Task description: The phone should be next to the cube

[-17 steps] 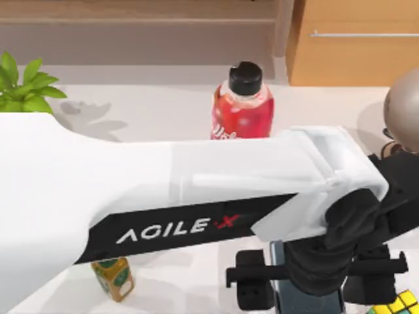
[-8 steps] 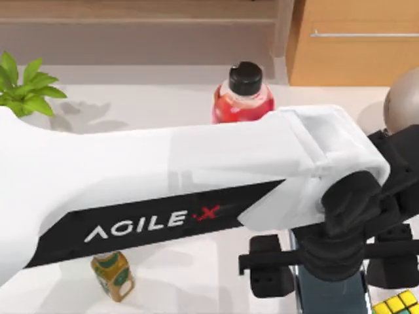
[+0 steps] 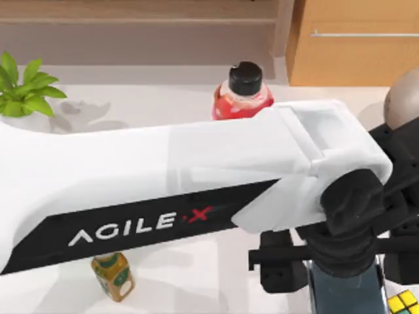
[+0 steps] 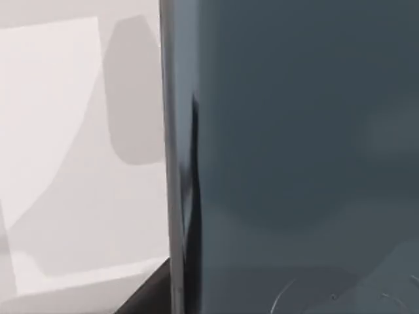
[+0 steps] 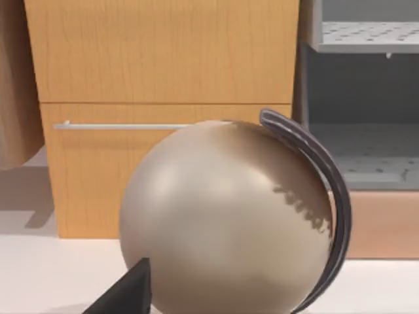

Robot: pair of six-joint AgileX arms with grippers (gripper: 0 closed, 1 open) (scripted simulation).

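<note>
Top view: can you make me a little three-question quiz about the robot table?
1. True or false: the cube sits at the table's right.
2. What does the left gripper hold: A the bottle, B the phone, C the plant?
3. Fill in: the bottle's cap is ____.

Key: 1 true; 2 B; 3 black.
</note>
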